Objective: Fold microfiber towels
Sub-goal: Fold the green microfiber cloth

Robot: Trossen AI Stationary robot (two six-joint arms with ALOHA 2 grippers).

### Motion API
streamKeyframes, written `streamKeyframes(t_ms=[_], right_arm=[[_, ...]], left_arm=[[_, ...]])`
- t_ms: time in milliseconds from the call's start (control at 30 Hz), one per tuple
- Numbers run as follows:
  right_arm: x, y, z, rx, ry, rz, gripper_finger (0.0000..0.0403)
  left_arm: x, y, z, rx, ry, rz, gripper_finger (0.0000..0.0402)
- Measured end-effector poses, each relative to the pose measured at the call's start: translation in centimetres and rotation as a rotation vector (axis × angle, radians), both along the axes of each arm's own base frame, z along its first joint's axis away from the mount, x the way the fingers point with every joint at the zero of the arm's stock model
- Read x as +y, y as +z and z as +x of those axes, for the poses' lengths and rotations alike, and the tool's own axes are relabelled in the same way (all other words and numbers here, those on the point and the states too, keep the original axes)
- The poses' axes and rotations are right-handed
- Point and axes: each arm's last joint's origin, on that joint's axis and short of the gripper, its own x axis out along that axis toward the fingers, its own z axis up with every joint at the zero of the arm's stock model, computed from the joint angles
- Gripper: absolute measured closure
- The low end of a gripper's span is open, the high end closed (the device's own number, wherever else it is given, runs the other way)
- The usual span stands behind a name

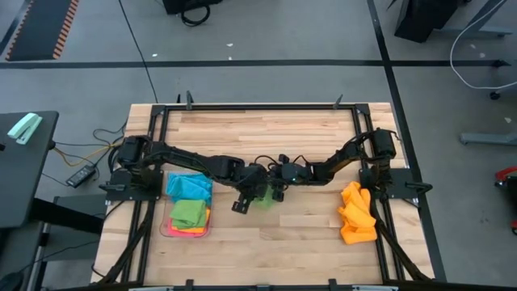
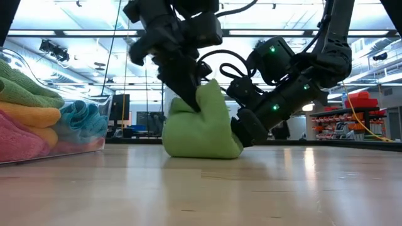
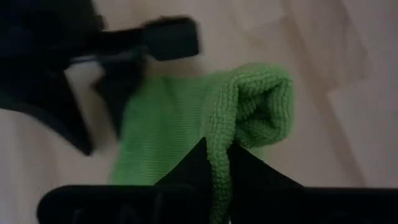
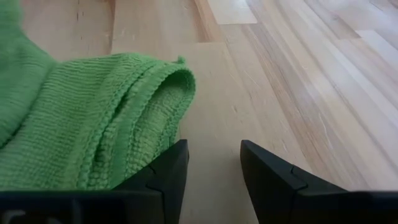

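Overhead, both dark arms meet at the middle of the pale wooden plank surface (image 1: 266,242), where the left hand (image 1: 257,195) and the right hand (image 1: 277,192) crowd a small green microfiber towel (image 1: 264,198) lying between them. Well out beyond the left hand sits a clear plastic tray (image 1: 166,230) holding a sky-blue towel (image 1: 188,185), another green towel (image 1: 187,213) and pink and orange cloth beneath. Well out beyond the right hand lies a loose pile of orange towels (image 1: 356,214).

Level with the surface, the green towel (image 2: 201,125) stands bunched in a rounded heap. The left hand (image 2: 195,105) comes down from above and is clamped on a fold near its top, while the right hand (image 2: 245,132) presses in low against its side. The tray (image 2: 88,141) with its stacked towels shows at the edge.

From the left wrist, the left hand (image 3: 216,152) pinches a thick rolled edge of the green towel (image 3: 249,112), fingers nearly together around it.

From the right wrist, the right hand (image 4: 211,165) has its fingers (image 4: 267,174) parted with bare wood between them; the green towel (image 4: 93,124) lies just beside one finger, ungripped.
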Motion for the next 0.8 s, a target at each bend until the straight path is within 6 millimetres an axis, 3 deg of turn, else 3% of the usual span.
streamKeyframes(t_ms=[233,467,633,800], right_arm=[[0.0,0.0,0.0,-0.003,0.001,0.0,0.0242],[0.0,0.0,0.1,-0.008,0.006,0.001,0.0242],[0.0,0.0,0.1,-0.006,0.005,0.003,0.0242],[0.0,0.1,0.1,-0.012,0.004,0.005,0.0242]], left_arm=[[0.8,0.1,0.5,-0.05,0.009,0.069,0.0369],[0.7,-2.0,1.1,-0.019,0.041,0.142,0.0357],[0.5,-2.2,1.4,-0.04,0.077,0.208,0.0355],[0.3,-2.3,1.4,-0.04,0.076,0.203,0.033]])
